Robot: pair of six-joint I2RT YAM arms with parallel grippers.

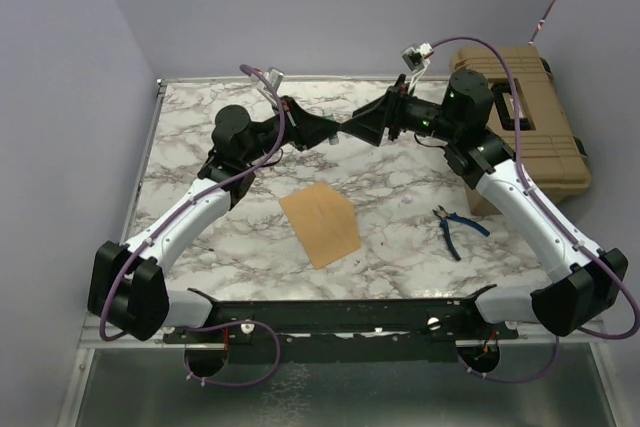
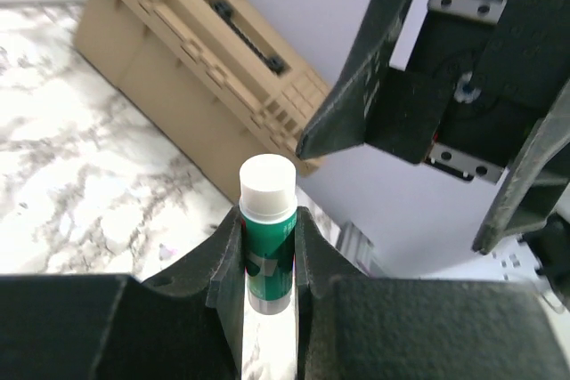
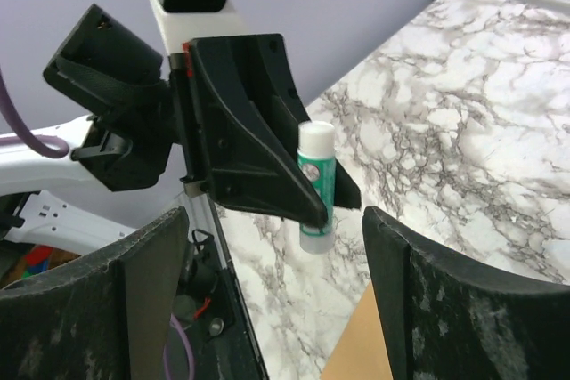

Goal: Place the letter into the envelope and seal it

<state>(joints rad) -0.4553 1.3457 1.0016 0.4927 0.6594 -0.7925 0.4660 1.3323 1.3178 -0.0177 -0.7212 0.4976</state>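
left arm: i reach over the far middle of the marble table, wrist pointing right.
left gripper: my fingers pinch a green glue stick, white cap poking past the tips.
right arm: raised, meeting the left one tip to tip.
right gripper: fingers spread wide, holding nothing.
envelope: flat on the table near centre, well apart from both grippers.
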